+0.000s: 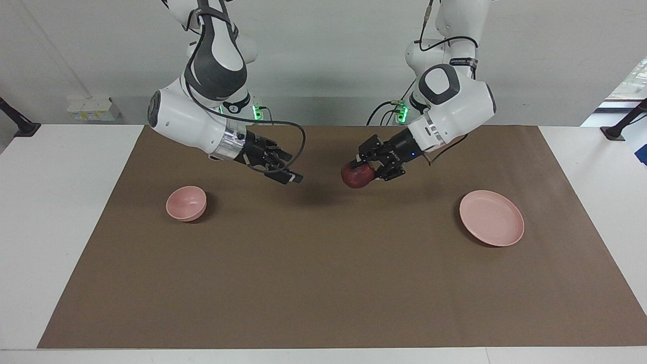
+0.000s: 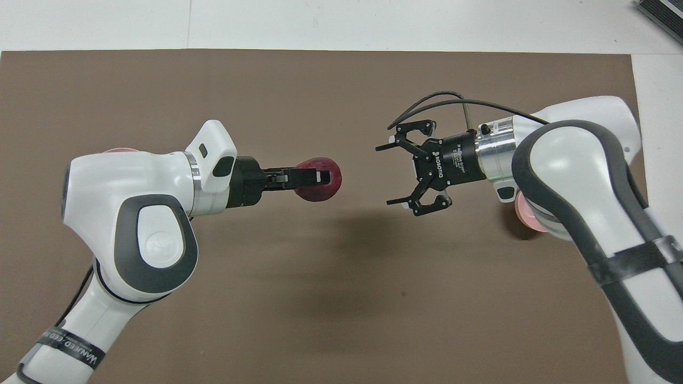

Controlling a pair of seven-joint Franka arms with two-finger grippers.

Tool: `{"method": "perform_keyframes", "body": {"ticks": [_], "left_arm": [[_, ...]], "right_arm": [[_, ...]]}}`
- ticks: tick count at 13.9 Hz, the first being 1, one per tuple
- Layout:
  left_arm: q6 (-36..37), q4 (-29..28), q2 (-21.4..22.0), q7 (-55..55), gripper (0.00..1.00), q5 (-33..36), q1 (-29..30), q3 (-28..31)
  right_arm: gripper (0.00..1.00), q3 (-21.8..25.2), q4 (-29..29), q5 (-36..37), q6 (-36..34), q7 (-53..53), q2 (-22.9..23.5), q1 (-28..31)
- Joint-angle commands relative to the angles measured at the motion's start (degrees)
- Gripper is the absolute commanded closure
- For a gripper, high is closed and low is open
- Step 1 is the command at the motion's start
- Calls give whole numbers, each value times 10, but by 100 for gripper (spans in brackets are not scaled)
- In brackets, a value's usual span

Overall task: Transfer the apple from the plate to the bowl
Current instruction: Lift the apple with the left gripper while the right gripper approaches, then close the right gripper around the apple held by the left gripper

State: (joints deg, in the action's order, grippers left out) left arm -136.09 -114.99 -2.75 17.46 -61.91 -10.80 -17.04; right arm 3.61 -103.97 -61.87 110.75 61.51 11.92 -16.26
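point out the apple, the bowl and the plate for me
apple [image 1: 355, 176]: facing view, on its red skin just below the left hand's fingers.
bowl [image 1: 186, 201]: facing view, on its pink inner wall.
plate [image 1: 491, 218]: facing view, on its bare flat middle.

White table [image 1: 60, 227], brown mat [image 1: 323, 283], bowl [image 1: 186, 203], plate [image 1: 491, 218]

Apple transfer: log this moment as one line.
left gripper: shut on apple, over mat middle | right gripper: open, facing apple | plate: bare | bowl: holds nothing | stage: handover pending
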Motion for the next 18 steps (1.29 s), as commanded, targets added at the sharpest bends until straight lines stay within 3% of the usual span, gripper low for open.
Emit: {"method": "perform_keyframes", "body": {"ticks": [1, 3, 15, 17, 18], "left_arm": [[-31, -1, 6, -22, 100, -11, -22, 0], [-31, -4, 9, -30, 100, -10, -35, 0], [-34, 8, 3, -43, 100, 3, -37, 0], [-34, 17, 0, -51, 100, 6, -38, 0], [-41, 20, -1, -52, 100, 5, -38, -1]], "right_arm": [[0, 1, -11, -73, 46, 25, 1, -17], [0, 1, -10, -100, 64, 27, 3, -30], [1, 1, -48, -99, 102, 22, -15, -72], [100, 1, -43, -99, 97, 20, -13, -72], [100, 1, -42, -98, 90, 18, -12, -69]]}}
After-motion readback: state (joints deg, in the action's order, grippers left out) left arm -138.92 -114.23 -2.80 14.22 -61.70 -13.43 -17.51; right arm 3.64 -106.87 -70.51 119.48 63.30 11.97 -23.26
